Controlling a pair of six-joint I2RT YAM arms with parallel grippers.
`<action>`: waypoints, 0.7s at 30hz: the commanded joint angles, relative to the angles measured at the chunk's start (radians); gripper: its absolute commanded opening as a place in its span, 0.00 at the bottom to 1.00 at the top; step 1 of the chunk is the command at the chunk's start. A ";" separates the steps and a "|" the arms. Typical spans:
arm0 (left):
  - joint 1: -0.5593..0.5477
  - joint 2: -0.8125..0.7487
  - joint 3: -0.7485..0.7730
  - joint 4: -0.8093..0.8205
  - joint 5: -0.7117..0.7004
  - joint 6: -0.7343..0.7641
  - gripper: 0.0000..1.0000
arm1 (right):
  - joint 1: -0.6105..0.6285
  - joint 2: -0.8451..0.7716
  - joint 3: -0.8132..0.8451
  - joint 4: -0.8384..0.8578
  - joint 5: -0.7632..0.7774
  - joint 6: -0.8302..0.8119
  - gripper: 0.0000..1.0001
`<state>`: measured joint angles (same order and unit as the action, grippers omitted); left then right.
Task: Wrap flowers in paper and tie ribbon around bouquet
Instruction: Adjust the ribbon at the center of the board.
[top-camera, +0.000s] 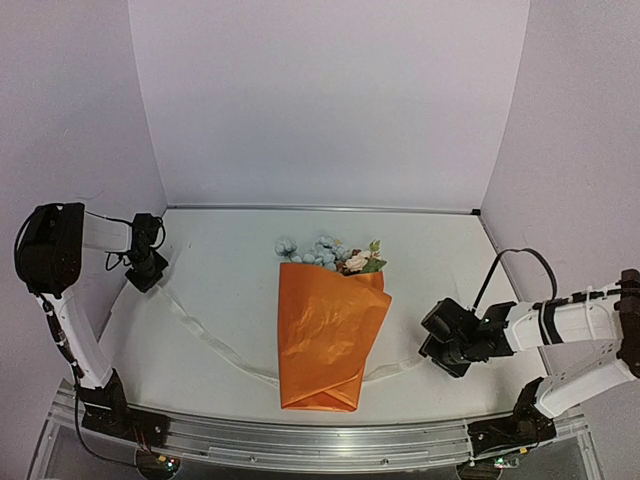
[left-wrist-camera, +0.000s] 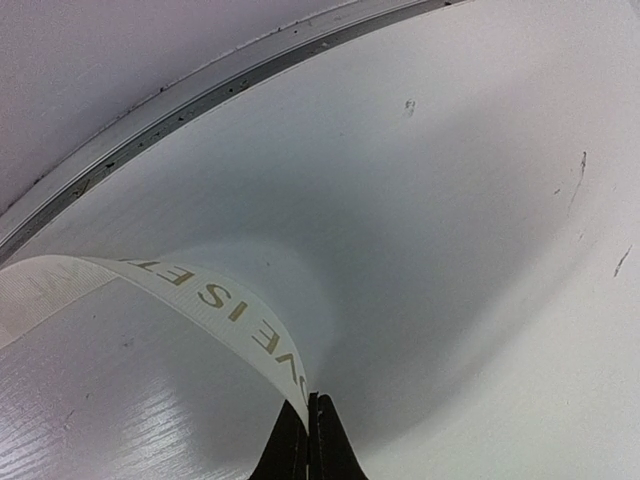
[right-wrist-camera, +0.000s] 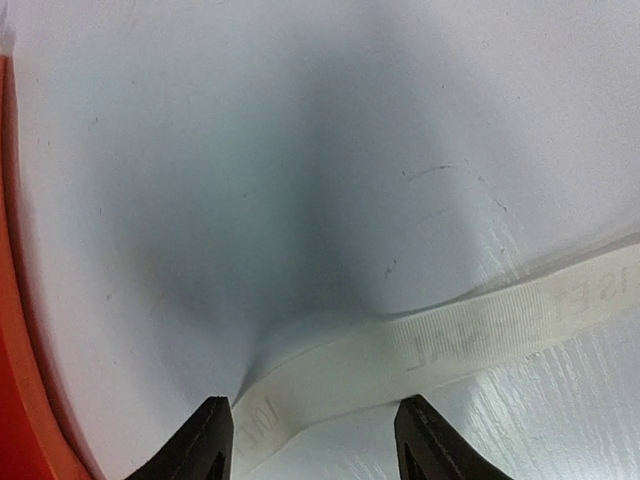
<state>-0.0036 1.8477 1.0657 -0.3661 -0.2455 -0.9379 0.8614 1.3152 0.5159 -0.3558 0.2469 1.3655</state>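
The bouquet (top-camera: 325, 335) lies mid-table as an orange paper (top-camera: 330, 330) cone. The flowers (top-camera: 330, 255), pale blue, white and pink, poke out of its far end. The cream ribbon (top-camera: 200, 325) runs from the far left, under the cone, out to the right. My left gripper (top-camera: 150, 272) is shut on one ribbon end (left-wrist-camera: 200, 295), held just above the table, with the jaws (left-wrist-camera: 310, 410) pressed together. My right gripper (top-camera: 432, 345) stands open to the right of the cone. The other ribbon end (right-wrist-camera: 450, 335) lies flat between its fingertips (right-wrist-camera: 315, 430), ungripped. An orange paper edge (right-wrist-camera: 20, 400) shows at the left.
A metal rail (top-camera: 320, 440) runs along the table's near edge. White walls close in the back and both sides, and a metal strip (left-wrist-camera: 200, 90) marks the table's edge near my left gripper. A black cable (top-camera: 510, 260) loops above my right arm.
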 joint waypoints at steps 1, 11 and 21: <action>0.001 -0.008 0.016 0.018 -0.001 0.017 0.00 | -0.025 0.038 0.006 0.096 0.042 0.083 0.52; 0.001 -0.011 0.011 0.018 -0.002 0.016 0.00 | -0.045 0.081 -0.030 0.124 0.066 0.146 0.28; 0.001 -0.007 0.029 0.028 -0.002 0.038 0.00 | -0.119 0.098 -0.009 0.139 0.050 0.064 0.00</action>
<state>-0.0036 1.8477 1.0657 -0.3646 -0.2436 -0.9308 0.7798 1.3974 0.5007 -0.2099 0.2838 1.4890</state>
